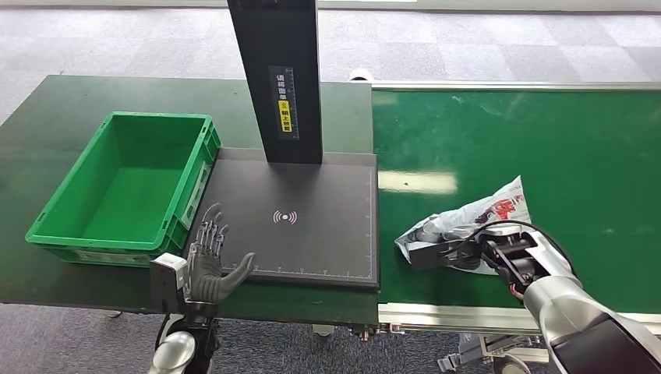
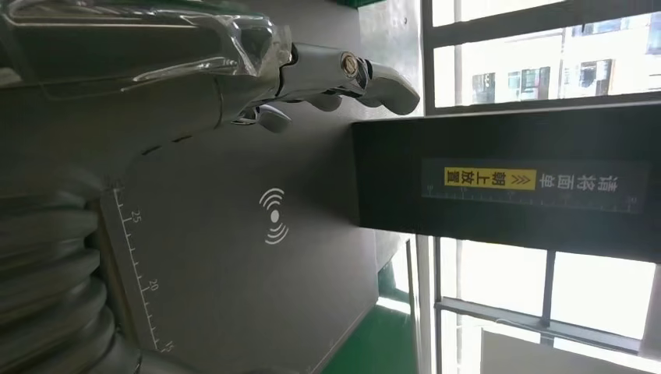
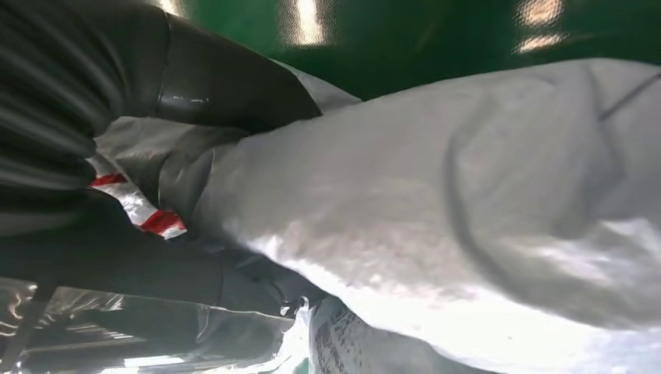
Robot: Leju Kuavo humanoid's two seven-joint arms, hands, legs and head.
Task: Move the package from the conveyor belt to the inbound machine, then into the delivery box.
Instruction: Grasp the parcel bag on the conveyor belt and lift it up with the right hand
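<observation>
R hand (image 1: 461,251) is closed on the package (image 1: 487,214), a white/grey poly bag w/ red print, at the near edge of the conveyor belt (image 1: 546,148). In the R wrist view the dark fingers (image 3: 210,82) wrap crumpled bag film (image 3: 436,195), so the grip looks real, tho I can't tell whether the bag is off the belt or resting on it.

Key relation: the inbound machine's black scan pad (image 1: 312,195) lies directly across from the R hand, on its thumb-ward side toward the robot's left, just beside the belt edge. Bag's long axis runs diagonally, from the hand up & away to the far right. R hand is the one on it; L hand (image 1: 209,261) is well apart, fingers spread, holding nothing, at the pad's near-left corner. Green delivery box (image 1: 125,187) sits just beyond the L hand, touching or nearly touching the pad's left edge; box looks empty.

Hard to see: R fingertips hidden under the bag; how much bag is tucked in the palm unclear. The machine's post (image 1: 281,78) is cut off at top. Label text small in the head view but readable in the L wrist view.
</observation>
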